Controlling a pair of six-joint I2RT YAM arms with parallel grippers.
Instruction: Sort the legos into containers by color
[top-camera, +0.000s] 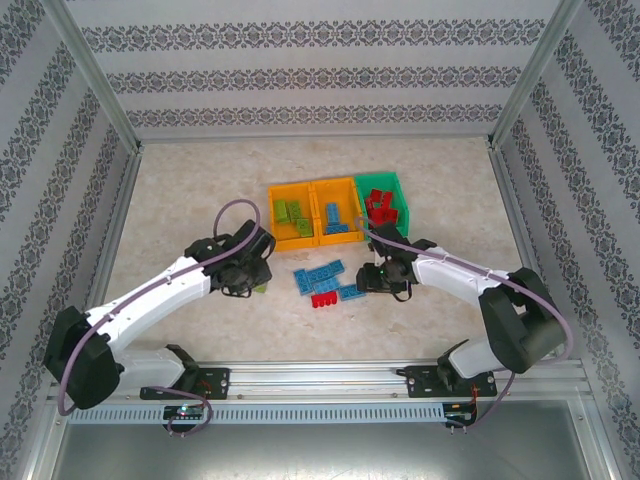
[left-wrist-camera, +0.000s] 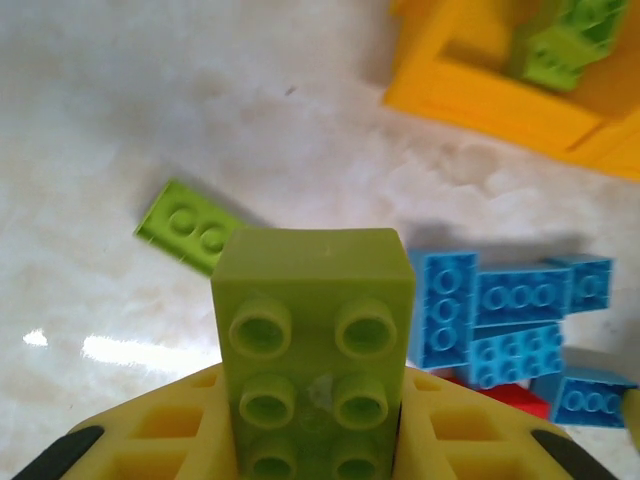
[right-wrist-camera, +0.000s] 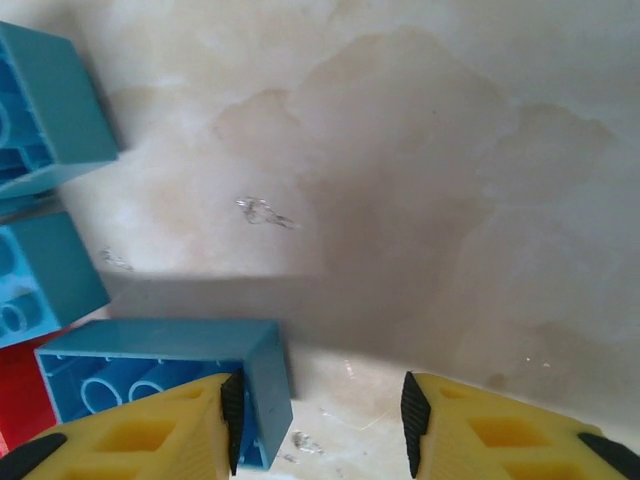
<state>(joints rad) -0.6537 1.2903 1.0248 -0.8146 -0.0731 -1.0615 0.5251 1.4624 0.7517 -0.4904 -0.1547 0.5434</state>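
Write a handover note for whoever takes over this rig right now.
Left gripper: shut on a lime brick. Right gripper: open, empty, low over the table beside a blue brick.
Done: some lime bricks in the left orange bin, blue ones in the middle orange bin, red ones in the green bin.
To do: bin the held brick, then the loose lime brick, the blue bricks and the red brick on the table.

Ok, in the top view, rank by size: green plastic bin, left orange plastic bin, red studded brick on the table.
1. Green plastic bin and left orange plastic bin: look alike, unranked.
2. Red studded brick on the table: far smaller.
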